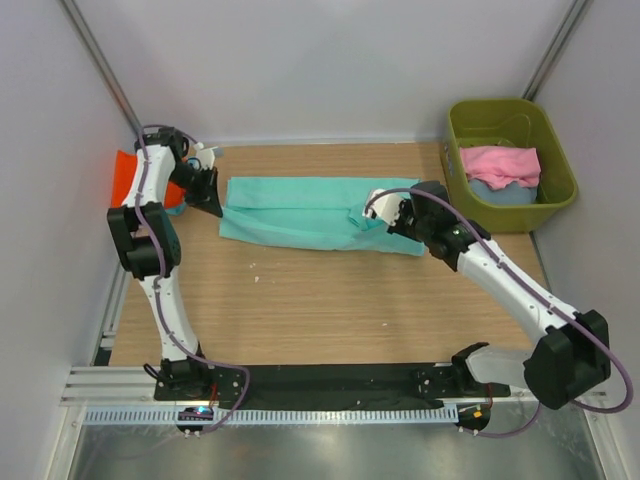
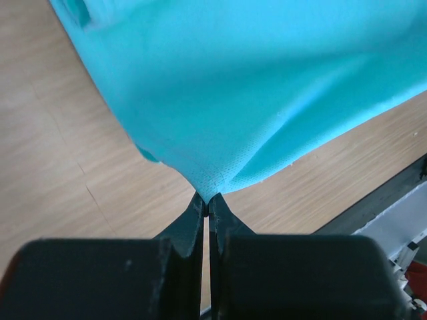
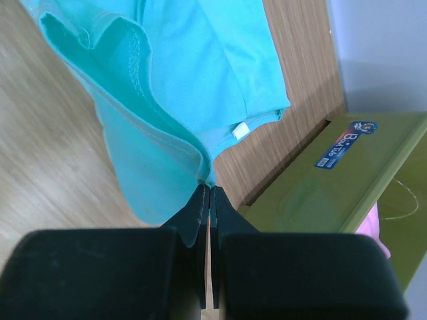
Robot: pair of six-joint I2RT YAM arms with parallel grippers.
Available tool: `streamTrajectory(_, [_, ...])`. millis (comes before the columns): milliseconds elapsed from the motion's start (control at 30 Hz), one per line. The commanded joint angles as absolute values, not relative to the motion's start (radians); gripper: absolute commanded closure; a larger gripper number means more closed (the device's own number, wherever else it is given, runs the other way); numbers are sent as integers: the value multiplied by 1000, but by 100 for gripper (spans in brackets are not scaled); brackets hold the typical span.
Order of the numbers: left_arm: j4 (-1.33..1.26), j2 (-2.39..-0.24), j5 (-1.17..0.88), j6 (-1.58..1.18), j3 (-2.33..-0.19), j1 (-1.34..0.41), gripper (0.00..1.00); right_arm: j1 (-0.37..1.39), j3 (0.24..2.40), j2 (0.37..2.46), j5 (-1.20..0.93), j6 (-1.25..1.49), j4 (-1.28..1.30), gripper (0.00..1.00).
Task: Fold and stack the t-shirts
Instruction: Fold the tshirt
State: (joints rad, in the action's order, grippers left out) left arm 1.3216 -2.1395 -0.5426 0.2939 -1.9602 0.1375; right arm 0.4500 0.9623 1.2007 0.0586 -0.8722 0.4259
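We have the teal t-shirt (image 1: pixel 300 212) lying as a long band across the upper middle of the table (image 1: pixel 330 310), apparently folded lengthwise. Our left gripper (image 2: pixel 205 203) is pinched tight on its left end, and our right gripper (image 3: pixel 207 190) on its right end. The orange t-shirt (image 1: pixel 122 172) sits at the upper left. The pink t-shirt (image 1: pixel 498 162) and pale blue t-shirt (image 1: pixel 505 193) lie in the olive-green bin (image 1: pixel 560 190) at upper right. We judge that the crosswise folds and most of the stacking are not yet done.

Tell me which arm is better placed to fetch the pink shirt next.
Probably right: the right gripper is nearer the bin holding the pink shirt than the left gripper, though both are shut on the teal shirt.
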Motion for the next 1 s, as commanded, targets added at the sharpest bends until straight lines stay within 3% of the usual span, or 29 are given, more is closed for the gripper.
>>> streamTrajectory(0, [1661, -2223, -539, 308, -2112, 123, 100, 413, 1038, 1276, 64, -899, 336, 99])
streamTrajectory(567, [1563, -2565, -526, 227, -2536, 89, 100, 291, 1535, 1876, 12, -917, 281, 98])
streamTrajectory(633, [1531, -2579, -517, 198, -2571, 84, 82, 291, 1554, 1917, 29, -908, 243, 98])
streamTrajectory(667, [1520, -2583, -497, 193, -2586, 83, 78, 290, 1554, 1943, 73, -901, 210, 91])
streamTrajectory(700, [1507, -2582, -485, 192, -2600, 80, 74, 291, 1551, 1950, 98, -894, 183, 68])
streamTrajectory(800, [1471, -2519, -437, 178, -2632, 80, 64, 301, 1565, 1927, 176, -819, 81, 46])
streamTrajectory(867, [1422, -2450, -416, 161, -2558, 81, 59, 310, 1568, 1892, 198, -763, 51, 37])
streamTrajectory(967, [1222, -2243, -413, 120, -2282, 95, 43, 328, 1539, 1816, 244, -724, 51, 32])
